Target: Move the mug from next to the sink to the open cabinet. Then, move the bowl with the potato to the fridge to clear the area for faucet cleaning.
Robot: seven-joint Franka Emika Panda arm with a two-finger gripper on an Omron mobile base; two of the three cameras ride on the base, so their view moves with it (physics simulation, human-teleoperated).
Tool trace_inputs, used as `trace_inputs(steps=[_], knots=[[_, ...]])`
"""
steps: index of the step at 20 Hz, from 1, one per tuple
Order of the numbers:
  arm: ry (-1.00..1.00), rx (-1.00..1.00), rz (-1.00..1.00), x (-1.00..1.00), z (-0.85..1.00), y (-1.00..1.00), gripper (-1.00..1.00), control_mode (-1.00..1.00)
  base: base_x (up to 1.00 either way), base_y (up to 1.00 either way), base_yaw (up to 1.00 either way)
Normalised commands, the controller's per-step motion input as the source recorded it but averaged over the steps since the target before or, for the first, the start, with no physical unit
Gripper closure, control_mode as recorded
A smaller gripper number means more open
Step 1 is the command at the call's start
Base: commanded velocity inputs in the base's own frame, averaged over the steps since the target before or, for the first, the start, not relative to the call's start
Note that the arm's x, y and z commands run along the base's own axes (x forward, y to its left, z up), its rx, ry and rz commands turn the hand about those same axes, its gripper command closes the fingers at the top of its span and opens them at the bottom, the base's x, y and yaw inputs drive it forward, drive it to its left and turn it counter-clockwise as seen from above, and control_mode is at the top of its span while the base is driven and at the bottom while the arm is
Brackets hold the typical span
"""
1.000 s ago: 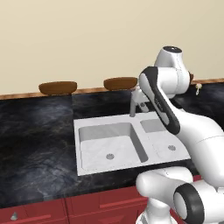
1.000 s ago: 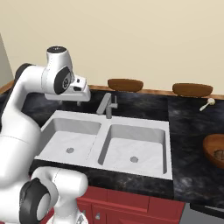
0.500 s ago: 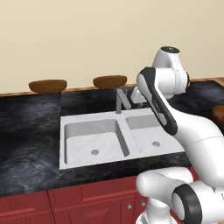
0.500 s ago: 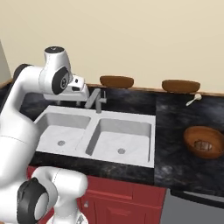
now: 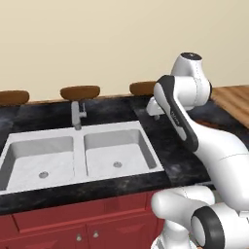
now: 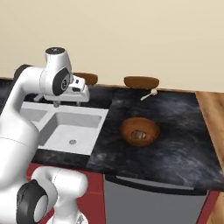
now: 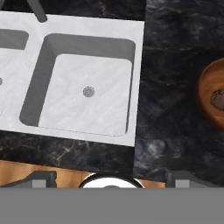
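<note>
The reddish-brown bowl (image 6: 140, 131) sits on the black counter right of the sink (image 6: 65, 127), with the small brown potato (image 6: 139, 136) inside it. In the hand view the bowl (image 7: 211, 98) and potato (image 7: 217, 99) are cut by the right edge. My gripper (image 7: 111, 178) hangs high over the sink's right basin (image 7: 87, 92), open and empty, well left of the bowl. The grey faucet (image 5: 77, 114) stands behind the sink's divider. The mug, the open cabinet and the fridge are out of view.
Brown oval stool seats (image 6: 141, 82) line the far side of the counter (image 6: 175, 148). A small white spoon (image 6: 148, 94) lies near the back edge. Red cabinet fronts (image 5: 73, 228) and a grey appliance front (image 6: 153, 201) run below. The counter ends at the right by wooden floor (image 6: 214, 113).
The base has driven right, so the whole scene has slid left in both base views and the bowl has come fully into the right base view. The gripper stays open.
</note>
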Motion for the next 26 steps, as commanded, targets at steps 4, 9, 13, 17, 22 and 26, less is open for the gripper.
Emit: trace_inputs(steps=[4, 9, 13, 17, 22, 26], knots=[[0.00, 0.00, 0.00, 0.00, 0.00, 0.00, -1.00, 1.00, -0.01, -1.00, 0.00], [0.00, 0.00, 0.00, 0.00, 0.00, 0.00, -1.00, 1.00, 0.20, -0.98, 0.03], [0.00, 0.00, 0.00, 0.00, 0.00, 0.00, -1.00, 1.00, 0.35, -0.83, 0.14], [0.00, 0.00, 0.00, 0.12, -0.04, -0.10, -1.00, -1.00, 0.40, -0.38, 0.02], [0.04, 0.02, -0.01, 0.73, -0.22, -0.16, -1.00, -1.00, 0.00, 0.00, 0.00], [0.14, 0.04, -0.05, 0.78, -0.40, 0.09, -1.00, -1.00, 0.00, 0.00, 0.00]])
